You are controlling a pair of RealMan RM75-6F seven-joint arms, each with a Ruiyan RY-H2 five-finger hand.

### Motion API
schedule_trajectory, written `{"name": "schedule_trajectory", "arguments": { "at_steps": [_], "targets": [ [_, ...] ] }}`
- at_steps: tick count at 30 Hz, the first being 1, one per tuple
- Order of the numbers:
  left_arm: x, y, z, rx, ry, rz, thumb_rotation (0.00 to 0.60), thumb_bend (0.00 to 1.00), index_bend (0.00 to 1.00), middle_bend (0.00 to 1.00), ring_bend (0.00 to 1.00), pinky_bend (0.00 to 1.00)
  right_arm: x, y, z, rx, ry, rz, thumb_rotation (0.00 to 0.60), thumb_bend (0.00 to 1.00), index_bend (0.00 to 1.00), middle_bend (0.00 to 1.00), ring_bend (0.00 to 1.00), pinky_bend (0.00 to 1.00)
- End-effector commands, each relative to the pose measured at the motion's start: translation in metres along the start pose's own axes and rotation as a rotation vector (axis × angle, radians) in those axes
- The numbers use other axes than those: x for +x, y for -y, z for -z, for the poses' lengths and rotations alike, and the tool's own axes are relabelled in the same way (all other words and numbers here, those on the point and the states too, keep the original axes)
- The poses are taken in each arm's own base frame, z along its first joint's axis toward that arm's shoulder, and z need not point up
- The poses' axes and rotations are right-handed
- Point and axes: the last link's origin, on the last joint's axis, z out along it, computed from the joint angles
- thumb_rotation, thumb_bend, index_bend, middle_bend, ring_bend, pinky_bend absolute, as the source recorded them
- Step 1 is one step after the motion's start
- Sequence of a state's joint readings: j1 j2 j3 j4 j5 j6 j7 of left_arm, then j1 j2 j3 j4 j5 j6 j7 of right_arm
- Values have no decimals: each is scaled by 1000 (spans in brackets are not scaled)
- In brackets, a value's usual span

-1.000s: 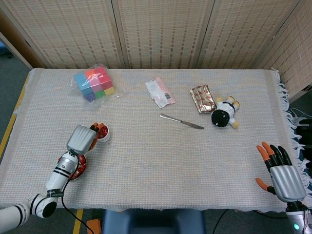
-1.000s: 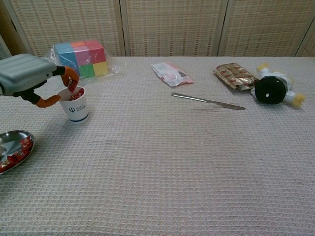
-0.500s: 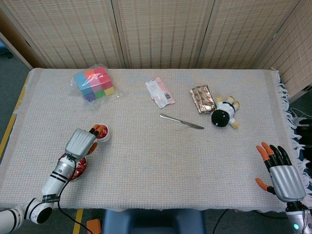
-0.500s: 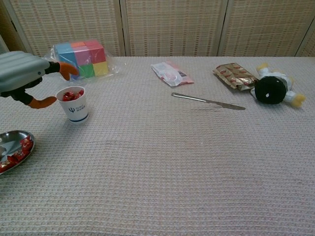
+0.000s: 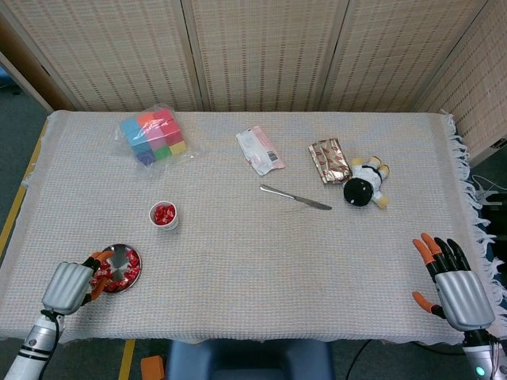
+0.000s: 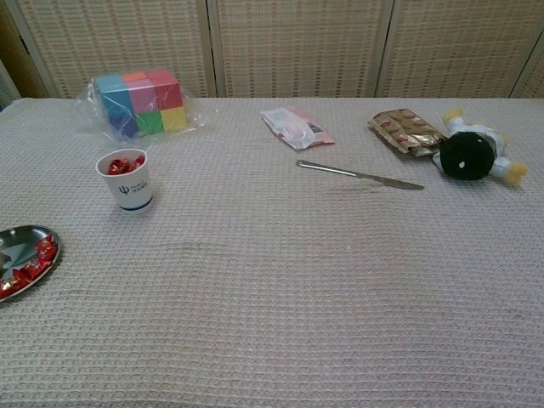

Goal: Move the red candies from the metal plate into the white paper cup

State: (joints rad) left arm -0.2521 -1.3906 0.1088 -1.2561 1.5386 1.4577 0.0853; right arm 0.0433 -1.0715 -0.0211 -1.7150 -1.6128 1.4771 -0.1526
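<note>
The white paper cup [image 5: 163, 214] [image 6: 126, 180] stands left of centre and holds several red candies [image 6: 121, 164]. The metal plate [image 5: 120, 253] [image 6: 15, 239] lies nearer the front edge, with more red candies [image 5: 111, 275] [image 6: 30, 265] in it. My left hand [image 5: 69, 286] is low at the table's front left, its orange fingertips [image 5: 94, 261] spread at the plate's left rim, over the candies. I see nothing held in it. The chest view does not show this hand. My right hand [image 5: 454, 286] rests open at the front right edge, far from both.
A bag of coloured blocks [image 5: 153, 134] lies at the back left. A pink packet [image 5: 260, 150], a metal knife [image 5: 295, 198], a brown foil packet [image 5: 329, 160] and a black-and-white plush toy [image 5: 364, 186] lie across the back right.
My left hand dropped a candy into the cup, then drew back from above the cup toward the front left, ending at the plate. The right hand stayed put.
</note>
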Motion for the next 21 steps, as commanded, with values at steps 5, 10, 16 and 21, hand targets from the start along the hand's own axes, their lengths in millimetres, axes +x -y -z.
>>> {"name": "schedule_trajectory", "arguments": {
  "at_steps": [5,10,16,21],
  "targets": [
    [-36,9,14,58,36,9,600,414,259,337,883,1000,0,1,2,10,3,1,600,115,0,0,0,0],
    [-42,7,11,53,5,-66,600,415,317,359,883,1000,-2,1,3,8,4,9,600,115,0,0,0,0],
    [-52,10,12,64,38,-151,600,415,335,372,882,1000,-2,3,4,20,17,0,600,115,0,0,0,0],
    [-57,14,13,70,65,-182,600,413,381,389,881,1000,-2,2,4,19,18,2,600,115,0,0,0,0]
  ]
}}
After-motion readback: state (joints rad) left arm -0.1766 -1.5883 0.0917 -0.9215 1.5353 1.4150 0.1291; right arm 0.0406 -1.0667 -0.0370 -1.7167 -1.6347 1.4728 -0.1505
